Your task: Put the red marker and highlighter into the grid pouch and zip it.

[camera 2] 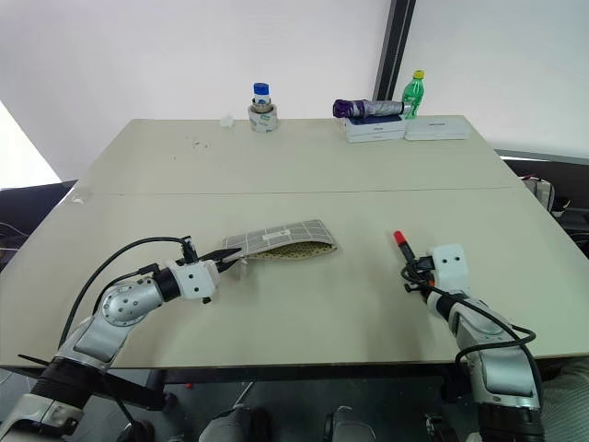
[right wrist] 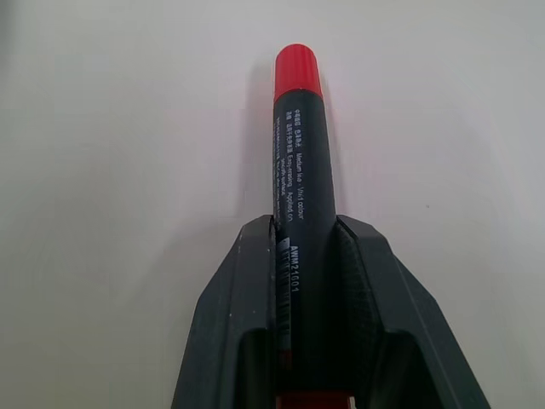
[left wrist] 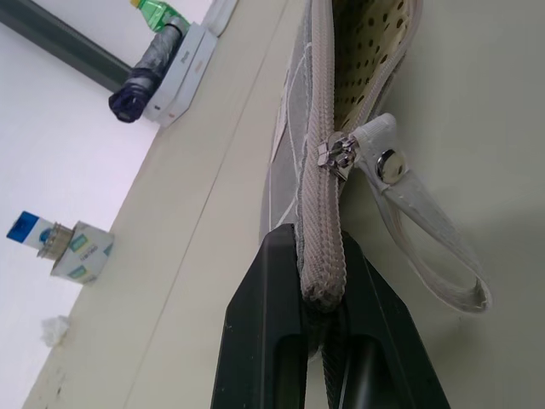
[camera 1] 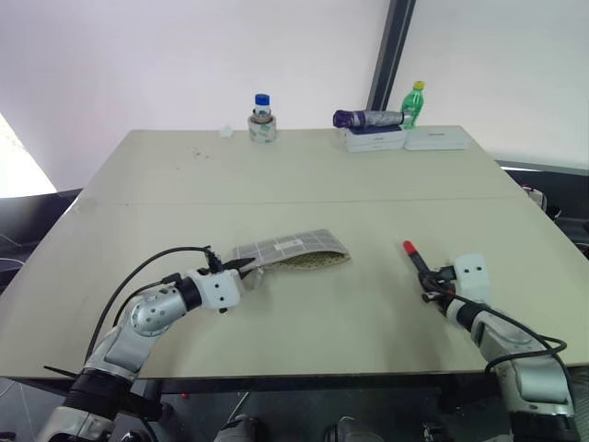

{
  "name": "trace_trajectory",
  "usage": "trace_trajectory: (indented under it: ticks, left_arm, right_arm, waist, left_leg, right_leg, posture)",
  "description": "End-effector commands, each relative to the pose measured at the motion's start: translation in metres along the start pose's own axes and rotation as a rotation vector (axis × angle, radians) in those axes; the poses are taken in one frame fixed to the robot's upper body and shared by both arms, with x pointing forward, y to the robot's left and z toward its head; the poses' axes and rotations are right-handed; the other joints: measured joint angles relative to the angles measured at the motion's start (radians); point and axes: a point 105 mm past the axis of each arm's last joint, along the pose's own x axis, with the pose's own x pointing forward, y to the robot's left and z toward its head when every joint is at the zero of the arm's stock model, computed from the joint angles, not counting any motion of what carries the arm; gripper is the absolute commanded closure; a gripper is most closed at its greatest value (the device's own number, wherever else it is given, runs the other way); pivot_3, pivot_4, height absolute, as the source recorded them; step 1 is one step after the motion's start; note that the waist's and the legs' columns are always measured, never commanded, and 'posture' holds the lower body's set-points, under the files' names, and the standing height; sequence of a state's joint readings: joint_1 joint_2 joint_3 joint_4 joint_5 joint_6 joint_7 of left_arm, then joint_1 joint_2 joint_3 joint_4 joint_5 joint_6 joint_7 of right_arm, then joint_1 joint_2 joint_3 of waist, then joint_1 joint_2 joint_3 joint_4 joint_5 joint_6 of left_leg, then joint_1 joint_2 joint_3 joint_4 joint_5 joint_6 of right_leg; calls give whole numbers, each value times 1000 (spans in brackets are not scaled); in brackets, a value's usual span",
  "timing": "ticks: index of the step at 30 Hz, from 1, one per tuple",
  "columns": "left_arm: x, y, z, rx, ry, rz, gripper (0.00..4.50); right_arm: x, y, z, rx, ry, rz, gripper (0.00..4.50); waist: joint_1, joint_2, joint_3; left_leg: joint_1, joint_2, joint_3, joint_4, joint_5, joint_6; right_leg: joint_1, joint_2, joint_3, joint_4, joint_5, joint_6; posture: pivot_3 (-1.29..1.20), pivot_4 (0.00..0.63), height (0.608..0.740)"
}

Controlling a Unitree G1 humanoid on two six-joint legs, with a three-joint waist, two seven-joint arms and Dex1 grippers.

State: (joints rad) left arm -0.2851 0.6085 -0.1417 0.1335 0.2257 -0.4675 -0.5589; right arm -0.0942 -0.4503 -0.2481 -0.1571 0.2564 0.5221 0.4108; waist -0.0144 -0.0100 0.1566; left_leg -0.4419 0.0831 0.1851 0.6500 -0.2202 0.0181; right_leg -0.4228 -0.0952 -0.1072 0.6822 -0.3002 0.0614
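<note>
Right end effector (camera 1: 429, 281) is clamped on the red marker (right wrist: 297, 162), low over the surface (camera 1: 368, 193). Left end effector (camera 1: 247, 268) pinches the grid pouch (camera 1: 290, 249) end, mouth unzipped. Insertion and zipping remain; highlighter's whereabouts undetermined.

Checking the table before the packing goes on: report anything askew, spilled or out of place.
Nothing is spilled or damaged. One oddity: the purple umbrella lies on its side across the white boxes at the far edge. The grid pouch gapes open, pinched at its zipper end by the left gripper. The right gripper clamps the red marker.
</note>
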Motion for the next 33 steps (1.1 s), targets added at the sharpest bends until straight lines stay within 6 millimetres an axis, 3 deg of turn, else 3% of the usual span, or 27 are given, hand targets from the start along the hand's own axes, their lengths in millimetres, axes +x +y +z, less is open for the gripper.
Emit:
trace_trajectory:
  ticks: [1,5,8,12,20,25,33]
  left_arm:
    - [0,8,9,34,-34,22,4500]
    - [2,8,11,38,-40,19,4500]
    - [6,10,14,37,-54,24,4500]
    - [8,10,17,39,-65,20,4500]
    - [11,7,24,45,-84,10,4500]
    - [17,4,33,65,-115,-9,4500]
    - [21,8,45,77,-155,-7,4500]
  right_arm:
    - [-17,63,60,-215,-277,411,4062]
    - [-30,99,68,-361,-325,641,4062]
    - [-27,114,59,-486,-290,712,4062]
    - [-12,117,55,-669,-269,722,4062]
    - [19,102,62,-937,-240,662,4062]
    - [27,131,83,-1012,-350,722,4062]
    - [40,157,84,-1139,-423,758,4062]
  waist:
    - [-2,2,1]
    - [0,1,1]
    - [4,0,1]
    - [2,0,1]
    - [1,0,1]
    - [-2,0,1]
    - [2,0,1]
  left_leg:
    - [0,0,0,0,0,0]
    - [0,0,0,0,0,0]
    - [0,0,0,1,0,0]
    - [0,0,0,2,0,1]
    - [0,0,1,2,1,-1]
    - [0,0,2,2,4,-6]
    - [-1,0,3,3,4,-6]
  right_leg:
    - [0,0,0,0,0,0]
    - [-1,1,0,0,0,0]
    - [0,0,0,0,0,0]
    - [0,0,0,0,0,0]
    - [0,0,0,0,0,0]
    - [-1,0,0,0,0,0]
    - [-1,0,0,0,0,0]
  posture:
    - [0,150,740]
    - [0,150,740]
    - [0,150,740]
    - [0,150,740]
    - [0,150,740]
    - [0,150,740]
    - [0,150,740]
